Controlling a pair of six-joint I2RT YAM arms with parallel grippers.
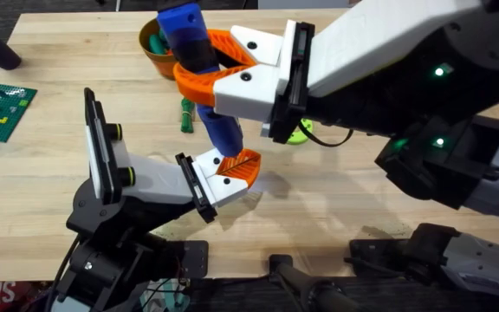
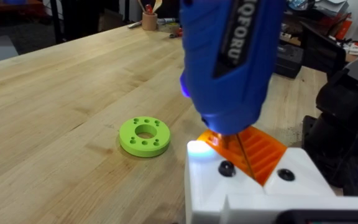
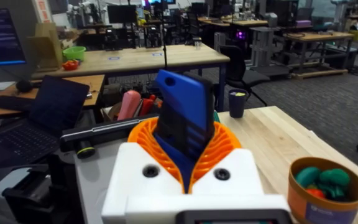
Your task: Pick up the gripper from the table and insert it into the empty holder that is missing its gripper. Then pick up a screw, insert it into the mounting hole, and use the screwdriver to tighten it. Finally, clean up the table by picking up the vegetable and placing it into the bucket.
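My right gripper (image 1: 199,69) (image 3: 185,142) is shut on the blue screwdriver (image 1: 204,74) (image 3: 184,115), its orange jaws wrapped round the body. The screwdriver (image 2: 229,62) stands tip-down over the orange ribbed gripper (image 1: 239,165) (image 2: 261,152), which sits in the white holder (image 1: 217,185) (image 2: 253,190) at my left arm's end. A thin seam runs to the base of the orange piece between two black screws (image 2: 227,168). A dark-green vegetable (image 1: 186,113) lies on the table behind the screwdriver. The orange-brown bucket (image 1: 157,52) (image 3: 325,196) stands at the back and holds green and red toys.
A lime-green ring (image 2: 145,135) (image 1: 301,131) lies on the table right of the holder, half hidden under the right arm in the overhead view. A green studded baseplate (image 1: 3,107) lies at the far left edge, with bare wood between it and the arms.
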